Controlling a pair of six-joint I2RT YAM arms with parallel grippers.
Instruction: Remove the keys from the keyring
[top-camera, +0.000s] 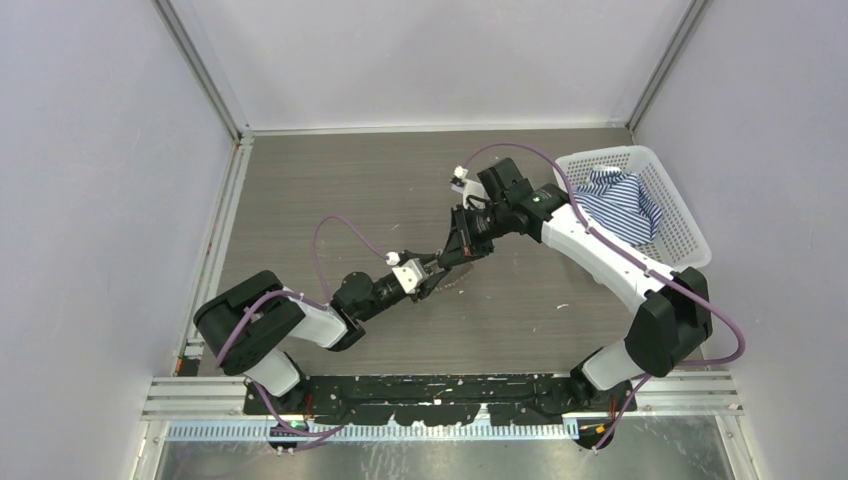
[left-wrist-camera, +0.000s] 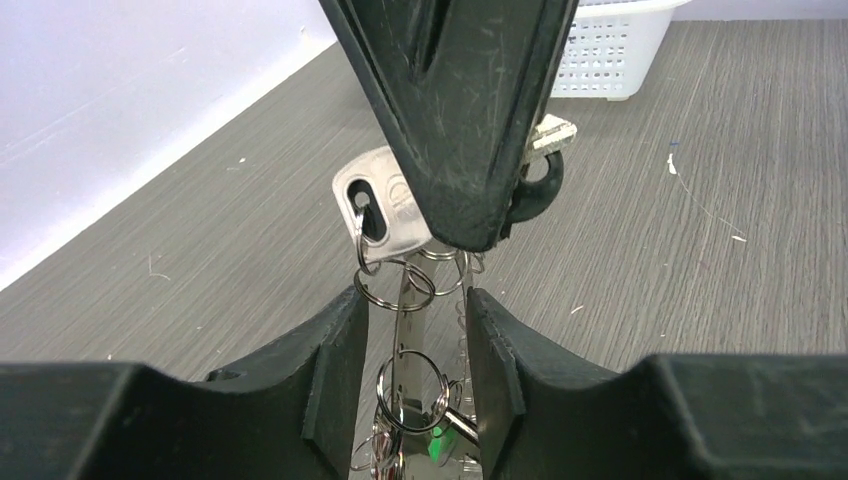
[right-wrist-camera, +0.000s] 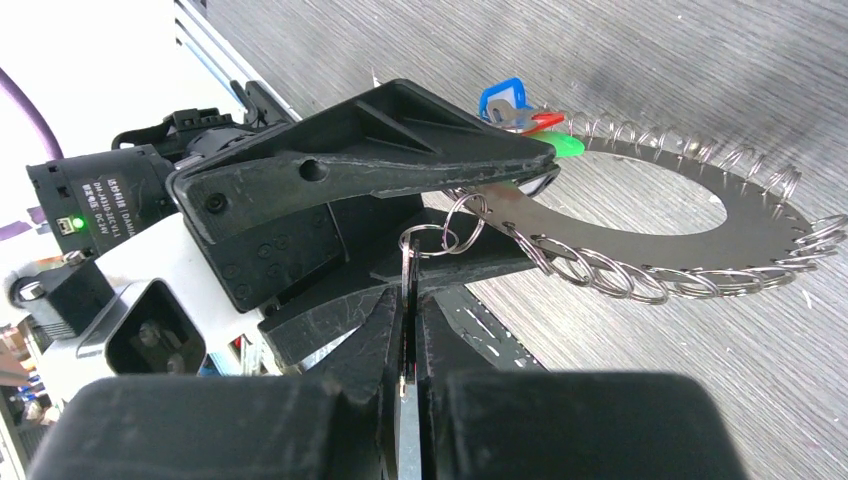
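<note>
Right gripper (right-wrist-camera: 410, 310) clamps a silver key (left-wrist-camera: 395, 215) not yet off the keyring (right-wrist-camera: 680, 250). The left gripper (left-wrist-camera: 412, 315) straddles it, apart, with coloured keys (right-wrist-camera: 520, 110) attached at ten o'clock.

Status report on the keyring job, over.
Right gripper shut on silver key. Left gripper open, straddling keyring. Key not yet off, hooked by a small split ring. Nothing blocking.

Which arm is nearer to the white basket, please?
Right. The right arm runs close alongside the white basket, passing its left and near edges in the top view. The left arm reaches in from the opposite side, well apart from the basket.
</note>
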